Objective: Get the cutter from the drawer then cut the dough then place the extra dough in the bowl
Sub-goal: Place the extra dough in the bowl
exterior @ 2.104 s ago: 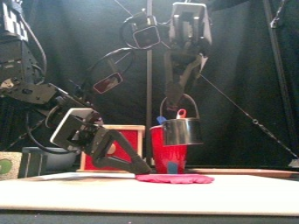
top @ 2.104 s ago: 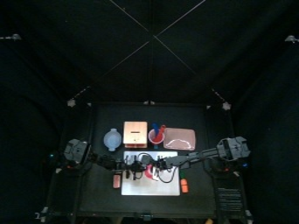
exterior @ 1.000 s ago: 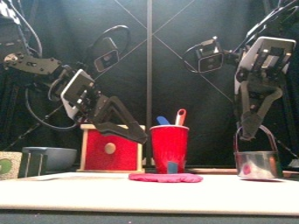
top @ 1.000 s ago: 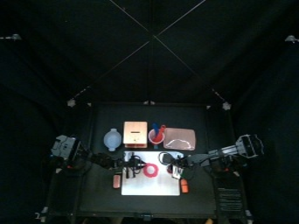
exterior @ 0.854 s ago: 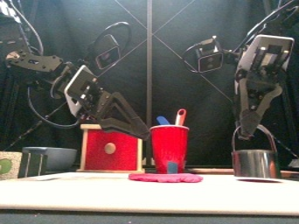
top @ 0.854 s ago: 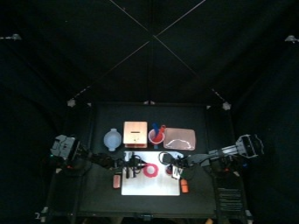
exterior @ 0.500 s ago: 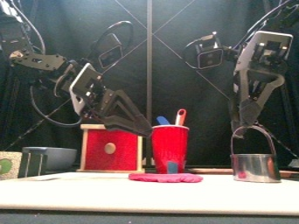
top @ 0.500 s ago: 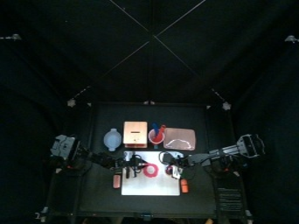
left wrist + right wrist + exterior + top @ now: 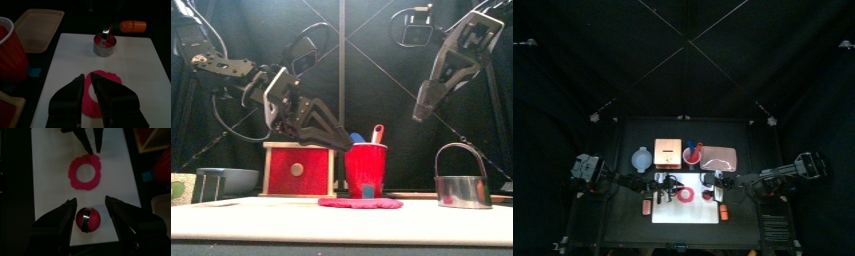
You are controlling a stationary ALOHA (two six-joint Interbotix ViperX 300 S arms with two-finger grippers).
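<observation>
Dough ring (image 9: 370,203) lies unobstructed; cutter (image 9: 462,190) stands to its right, red cup (image 9: 365,170) behind.

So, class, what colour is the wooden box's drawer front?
Red; the drawer front shows best in the front view.

Black table (image 9: 627,225), white board (image 9: 687,213) below left pincer (image 9: 87,77) and right pincer (image 9: 90,201), box (image 9: 667,150), bowl (image 9: 640,157), cup (image 9: 691,153) and tray (image 9: 720,156) beyond them, orange toy (image 9: 132,25) on right pincer's side.

No readable text, labels, brands or numbers on anything in view.
</observation>
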